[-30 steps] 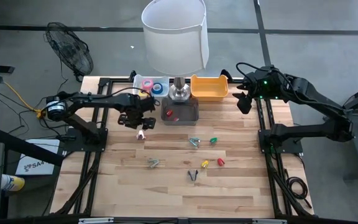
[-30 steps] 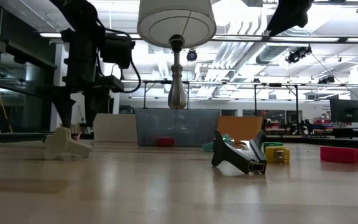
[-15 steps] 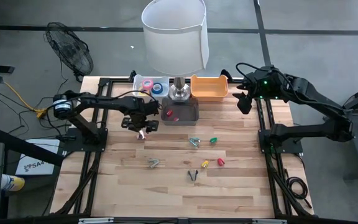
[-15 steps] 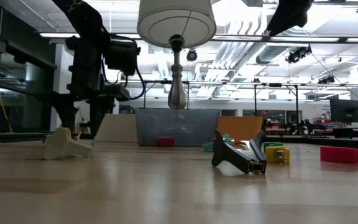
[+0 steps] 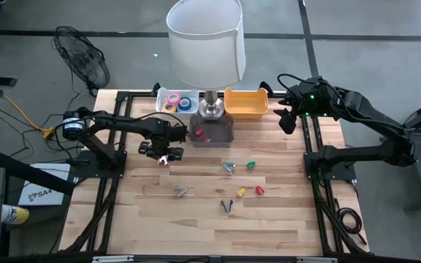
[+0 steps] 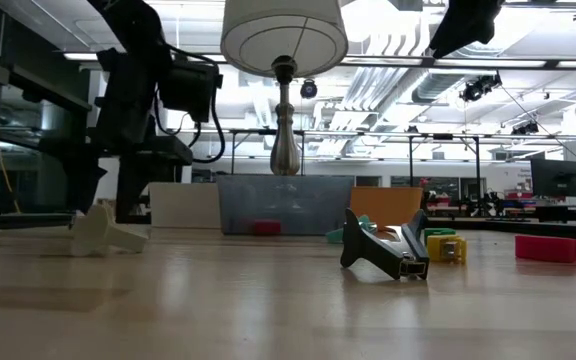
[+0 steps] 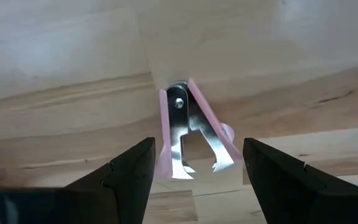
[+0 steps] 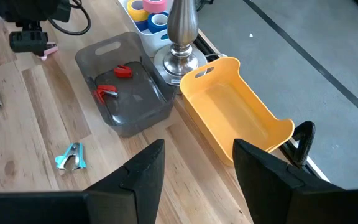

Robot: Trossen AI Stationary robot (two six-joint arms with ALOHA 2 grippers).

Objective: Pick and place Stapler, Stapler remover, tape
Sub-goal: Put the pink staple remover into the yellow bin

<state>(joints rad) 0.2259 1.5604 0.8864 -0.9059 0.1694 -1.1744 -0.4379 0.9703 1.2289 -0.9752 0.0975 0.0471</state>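
Left wrist view: spread fingers (image 7: 114, 171) straddle pink remover (image 7: 191, 134) lying flat on table (image 7: 61, 62) below, long axis running straight away between them, nothing held. Left gripper (image 5: 161, 151) directly above it; right gripper (image 5: 286, 119) parted, empty, well apart by yellow bin (image 5: 245, 103).

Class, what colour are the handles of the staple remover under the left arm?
Pink, on the staple remover; clearest in the left wrist view.
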